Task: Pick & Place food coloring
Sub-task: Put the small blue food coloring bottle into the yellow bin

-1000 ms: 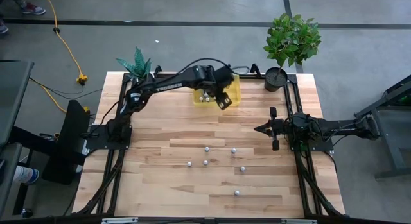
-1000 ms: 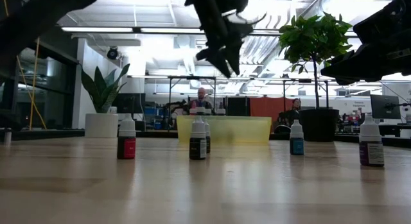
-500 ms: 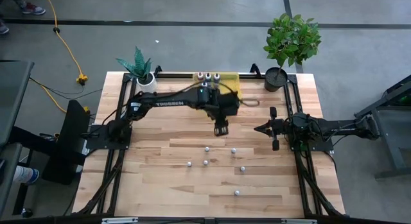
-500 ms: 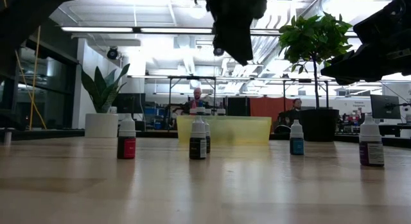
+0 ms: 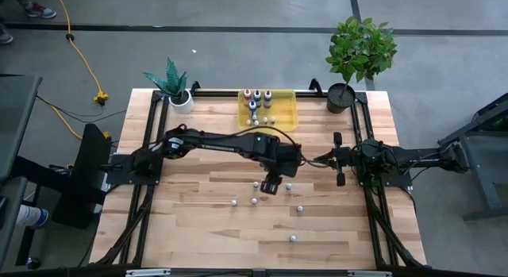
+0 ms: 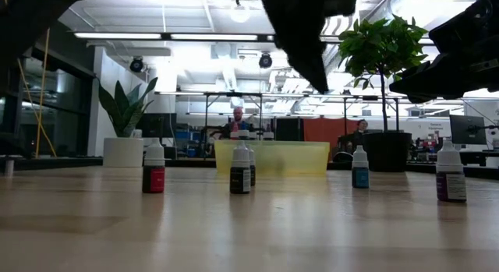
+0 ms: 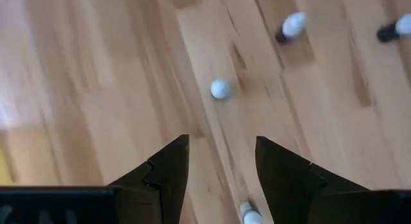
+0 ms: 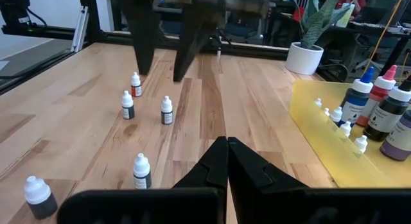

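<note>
Dark left gripper (image 5: 271,186) hovers, jaws spread and empty, above small white-capped food coloring bottles (image 5: 255,201) on the wooden table (image 5: 198,229). Right gripper (image 8: 226,161) waits at the table's right, jaws pressed together.

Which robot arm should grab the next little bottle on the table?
Probably the left: its open left gripper hangs right above the loose bottles, while the shut right gripper waits off at the side.

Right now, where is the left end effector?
In the high view the left end effector hangs open over mid-table, above the loose food coloring bottles, well clear of the yellow tray.
</note>
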`<act>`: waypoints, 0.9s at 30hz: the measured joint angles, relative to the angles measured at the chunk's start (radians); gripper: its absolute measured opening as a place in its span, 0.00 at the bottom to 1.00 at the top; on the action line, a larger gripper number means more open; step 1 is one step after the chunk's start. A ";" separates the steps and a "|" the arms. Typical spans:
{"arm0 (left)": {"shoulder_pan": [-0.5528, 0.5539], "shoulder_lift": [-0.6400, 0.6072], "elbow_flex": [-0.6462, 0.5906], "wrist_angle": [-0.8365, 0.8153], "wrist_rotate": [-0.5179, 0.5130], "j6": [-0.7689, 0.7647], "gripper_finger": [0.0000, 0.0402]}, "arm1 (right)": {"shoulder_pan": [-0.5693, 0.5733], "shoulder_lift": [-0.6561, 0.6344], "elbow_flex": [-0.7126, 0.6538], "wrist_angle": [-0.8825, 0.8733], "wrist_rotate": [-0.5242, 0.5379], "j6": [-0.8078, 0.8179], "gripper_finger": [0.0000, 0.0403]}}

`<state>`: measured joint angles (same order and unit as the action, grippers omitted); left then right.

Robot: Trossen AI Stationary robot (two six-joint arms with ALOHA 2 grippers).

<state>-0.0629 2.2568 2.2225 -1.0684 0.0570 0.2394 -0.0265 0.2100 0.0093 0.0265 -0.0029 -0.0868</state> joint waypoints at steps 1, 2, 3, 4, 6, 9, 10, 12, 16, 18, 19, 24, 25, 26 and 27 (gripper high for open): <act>-0.006 0.012 -0.005 0.032 0.000 0.000 0.42 | 0.000 -0.001 0.000 0.000 0.000 0.000 0.00; -0.009 0.017 -0.014 0.073 -0.001 0.000 0.42 | 0.000 -0.002 0.000 0.000 0.000 0.000 0.00; -0.009 0.019 -0.025 0.077 -0.001 0.000 0.42 | 0.000 -0.001 0.000 0.000 0.000 0.000 0.00; -0.009 0.019 -0.036 0.070 0.000 -0.001 0.42 | 0.000 0.000 0.000 0.000 0.000 0.000 0.00; -0.010 0.019 -0.064 0.128 0.008 -0.007 0.42 | 0.000 -0.001 0.000 0.000 0.000 0.000 0.00; -0.010 0.019 -0.133 0.184 0.029 -0.008 0.42 | 0.000 -0.002 0.000 -0.001 0.000 0.000 0.00; -0.010 0.022 -0.151 0.200 0.038 -0.008 0.42 | 0.000 0.000 0.000 0.000 0.000 0.000 0.00; -0.010 0.023 -0.181 0.224 0.040 -0.008 0.42 | 0.000 0.000 0.000 0.000 0.000 0.000 0.00; -0.010 0.020 -0.228 0.268 0.042 -0.008 0.42 | 0.000 -0.001 0.000 0.000 0.000 0.000 0.00; -0.010 0.020 -0.249 0.314 0.042 -0.008 0.42 | 0.000 -0.001 0.000 0.000 0.000 0.000 0.00; -0.010 0.020 -0.260 0.340 0.042 -0.009 0.42 | 0.000 -0.001 0.000 0.000 0.000 0.000 0.00; -0.010 0.020 -0.284 0.397 0.043 -0.010 0.42 | 0.000 -0.001 0.000 0.000 0.000 0.000 0.00; -0.010 0.020 -0.286 0.414 0.048 -0.010 0.42 | 0.000 -0.001 0.000 0.000 0.000 0.000 0.00; -0.010 0.020 -0.291 0.425 0.058 -0.012 0.42 | 0.000 -0.001 0.000 0.000 0.000 0.000 0.00; -0.010 0.020 -0.295 0.434 0.068 -0.017 0.42 | 0.000 -0.001 0.000 0.000 0.000 0.000 0.00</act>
<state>-0.0731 2.2765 1.9273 -0.6346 0.1248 0.2226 -0.0268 0.2092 0.0093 0.0264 -0.0029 -0.0866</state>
